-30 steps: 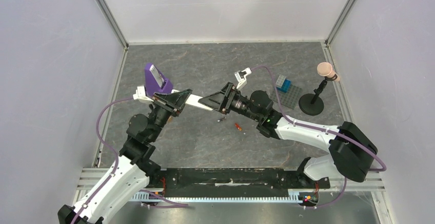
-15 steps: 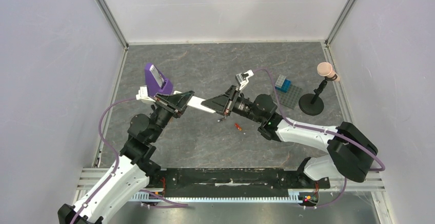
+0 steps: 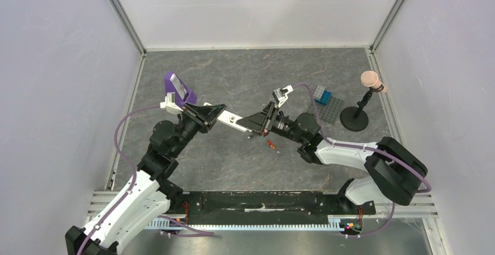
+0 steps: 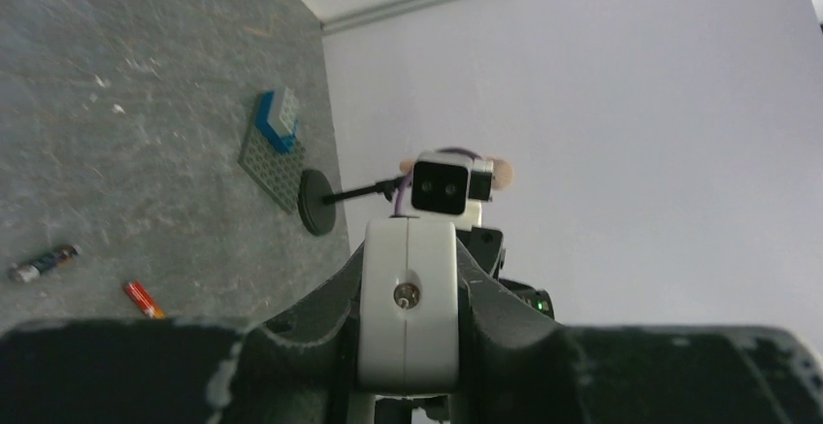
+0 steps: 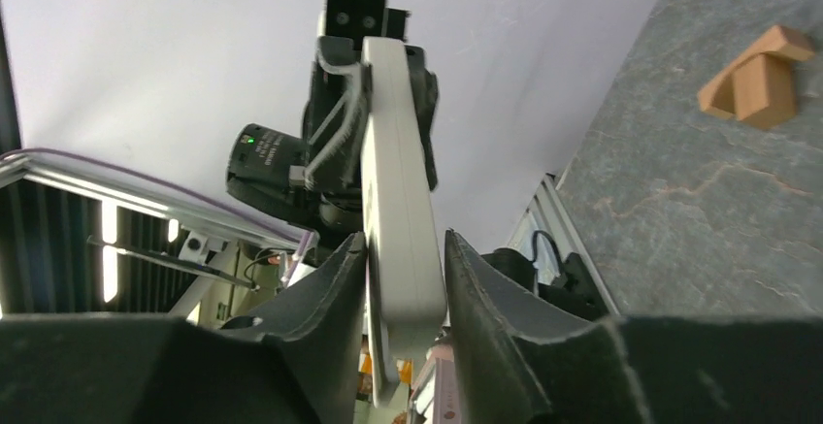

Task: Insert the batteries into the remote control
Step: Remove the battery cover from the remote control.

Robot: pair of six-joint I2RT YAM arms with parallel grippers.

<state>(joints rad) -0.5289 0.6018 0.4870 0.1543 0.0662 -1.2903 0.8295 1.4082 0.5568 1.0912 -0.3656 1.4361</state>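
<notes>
- Remote: white bar, held off the bench above its middle, a little toward the left edge. It bridges the two arms, and no part of it rests on the bench.
- Left fingers: closed on the remote's left end. Judged purpose: to steady the bar while the other arm takes or adjusts its hold.
- Right fingers: closed on the remote's right end. Judged purpose: a two-arm hold to turn the bar or reach its battery bay; the pictures do not settle which.
- Dark battery: lies on the bench near its centre, just on the near-edge side of the right fingers, untouched.
- Red battery: lies on the bench near the dark one but apart from it, further toward the near edge. Neither is loaded, so the task is judged to be at an early step.
- Purple stand: sits toward the left edge, just behind the left fingers.
- Top view alone: shows both grips at once and the batteries' place relative to the remote.
- Left wrist view alone: looks along the remote and shows its end face seated between the left fingers. Both batteries lie far to the side.
- Right wrist view alone: shows the remote edge-on, with the right fingers pressing its two faces. No battery is in sight.
</notes>
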